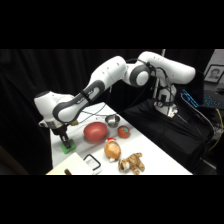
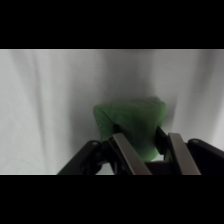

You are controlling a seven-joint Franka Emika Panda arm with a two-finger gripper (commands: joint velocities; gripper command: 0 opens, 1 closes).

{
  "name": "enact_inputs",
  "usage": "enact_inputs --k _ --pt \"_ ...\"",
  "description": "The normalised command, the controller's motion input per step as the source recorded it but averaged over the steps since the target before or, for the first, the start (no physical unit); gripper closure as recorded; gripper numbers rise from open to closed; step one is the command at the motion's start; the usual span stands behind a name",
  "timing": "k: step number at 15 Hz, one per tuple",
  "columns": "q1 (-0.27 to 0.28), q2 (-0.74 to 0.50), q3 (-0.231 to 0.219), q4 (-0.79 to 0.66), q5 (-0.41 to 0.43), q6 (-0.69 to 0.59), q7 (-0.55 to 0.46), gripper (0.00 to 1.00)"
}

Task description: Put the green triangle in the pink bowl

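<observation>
The green triangle (image 1: 68,145) is a small bright green block at the left side of the white table (image 1: 150,150). My gripper (image 1: 64,138) has come down on it from above. In the wrist view the green triangle (image 2: 131,122) fills the gap between my two metal fingers (image 2: 125,150), which are closing around it, but my gripper (image 2: 138,133) is not yet shut on it. It sits at or just above the tabletop. The pink bowl (image 1: 95,132) stands to the right of the gripper, a short way off, and looks empty.
A small shiny metal bowl (image 1: 112,120) sits behind the pink bowl, and a red-and-green round object (image 1: 123,132) lies to its right. An orange-yellow toy (image 1: 113,150) and a brown plush toy (image 1: 131,162) lie nearer the front. A black wire handle (image 1: 92,161) and a beige board (image 1: 72,165) are at the front left.
</observation>
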Motion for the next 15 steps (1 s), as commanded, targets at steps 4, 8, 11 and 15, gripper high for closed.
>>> enact_inputs --k 4,8,11,15 --pt "-0.056 0.2 0.063 0.35 0.025 -0.16 -0.13 0.97" --pt "-0.03 0.07 0.051 0.18 0.031 -0.12 -0.09 0.96" --pt "-0.015 -0.15 0.04 0.0 0.03 -0.14 -0.04 0.96" --pt "0.009 -0.39 0.008 -0.23 0.01 -0.14 0.02 0.96"
